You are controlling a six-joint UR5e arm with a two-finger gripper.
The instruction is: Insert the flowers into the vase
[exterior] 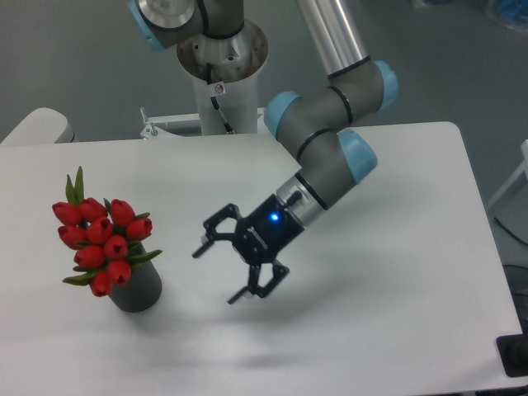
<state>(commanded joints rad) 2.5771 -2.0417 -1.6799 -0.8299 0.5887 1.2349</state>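
The flowers [99, 243], a bunch of red tulip buds with green leaves, stand in the vase [139, 290], a dark grey cylinder at the table's front left. Their stems are hidden inside it. My gripper [219, 275] hovers to the right of the vase, well apart from the flowers. Its two fingers are spread wide, open, with nothing between them. A blue light glows on the gripper's body.
The white table [396, 272] spreads to the right and front. The arm's base column [221, 70] stands beyond the back edge. A white rounded object [37, 125] sits at the far left, and a dark corner piece [513, 356] at the front right.
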